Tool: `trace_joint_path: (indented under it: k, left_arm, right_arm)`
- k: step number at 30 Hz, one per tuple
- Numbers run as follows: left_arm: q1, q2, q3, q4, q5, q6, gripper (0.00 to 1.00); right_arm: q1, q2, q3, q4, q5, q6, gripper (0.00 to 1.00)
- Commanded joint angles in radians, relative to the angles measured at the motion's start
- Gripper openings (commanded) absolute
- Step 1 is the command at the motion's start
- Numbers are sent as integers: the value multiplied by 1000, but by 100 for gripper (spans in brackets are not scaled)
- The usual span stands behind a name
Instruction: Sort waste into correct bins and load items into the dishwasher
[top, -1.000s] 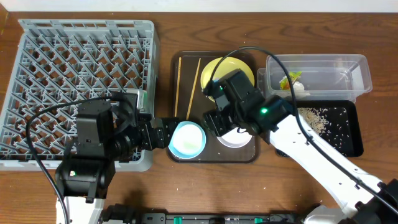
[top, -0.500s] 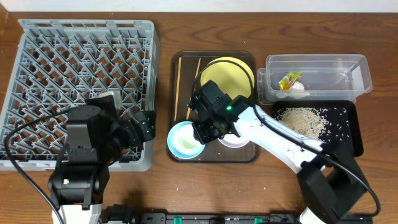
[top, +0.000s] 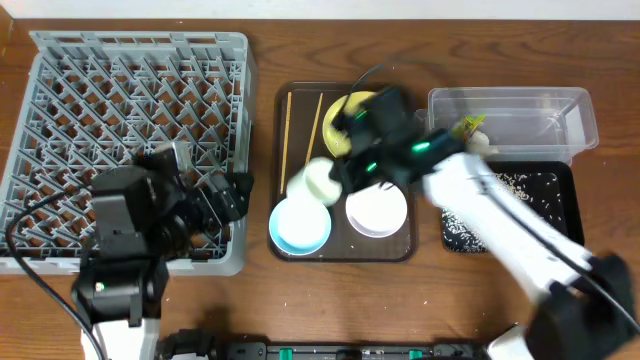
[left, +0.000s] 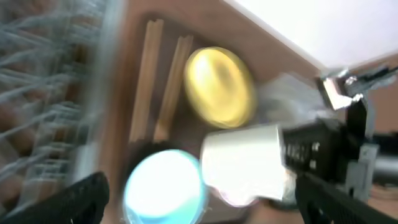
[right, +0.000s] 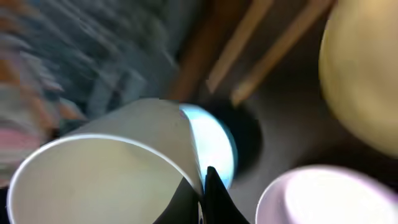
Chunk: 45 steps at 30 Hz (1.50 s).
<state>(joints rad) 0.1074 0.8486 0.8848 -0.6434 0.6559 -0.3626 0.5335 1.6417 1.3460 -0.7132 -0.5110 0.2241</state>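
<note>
Right arm's fingers (top: 338, 178) are clamping shut on the small white cup (top: 318, 181), pinching its thin wall at the rim. That is likely the only firm hold on a cup this wide. The cup is hanging tipped and clear of the dark brown serving tray (top: 400, 246). It is just at 12 o'clock of the light blue bowl (top: 300, 226) and at 10 o'clock of the white bowl (top: 376, 211). It is probably heading to the large grey plastic dish rack (top: 140, 40) at 9 o'clock, though that is only a guess.

Left arm's fingers (top: 238, 193) are spreading wide and gripping nothing. They are hovering over the rack's 3 o'clock edge and facing the tray, possibly waiting to receive the cup or keeping out of the way.

The thin wooden chopsticks (top: 288, 140) are lying on the tray at 12 o'clock of the blue bowl. The yellow round plate (left: 219, 84) is sitting at the tray's 12 o'clock end, partly under the right arm.

The green-and-orange snack wrapper (top: 465, 128) is sitting in the clear plastic tub (top: 560, 110). The whitish food grains (top: 520, 184) are lying in the shallow black tray (top: 572, 215) at the tub's 6 o'clock. Both wrist views are blurring badly.
</note>
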Motion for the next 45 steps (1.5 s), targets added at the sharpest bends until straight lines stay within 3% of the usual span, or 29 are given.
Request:
trace_joint_path:
  k: [1, 7, 11, 15, 20, 25, 39, 45]
  left_arm:
    - [65, 61, 17, 72, 432, -18, 95]
    - [92, 209, 17, 107, 788, -19, 95]
    - [76, 275, 17, 108, 908, -12, 95]
    - [43, 287, 17, 109, 917, -13, 95]
    - [-12, 258, 17, 111, 917, -13, 86]
    - [-42, 211, 17, 115, 917, -13, 86]
    - [-40, 184, 17, 162, 917, -13, 86]
    - [-40, 182, 17, 171, 917, -44, 91]
  right_arm:
    - [-93, -90, 44, 9, -314, -177, 1]
    - [-172, -110, 44, 105, -679, -241, 1]
    - [-158, -110, 44, 154, -713, -240, 1]
    - [-117, -108, 44, 156, -644, -240, 1]
    - [-77, -107, 44, 145, -504, -240, 1]
    - [-68, -107, 44, 149, -488, -240, 1]
    - [-14, -101, 44, 162, -589, -257, 1]
    - [-35, -101, 44, 212, -716, -274, 1]
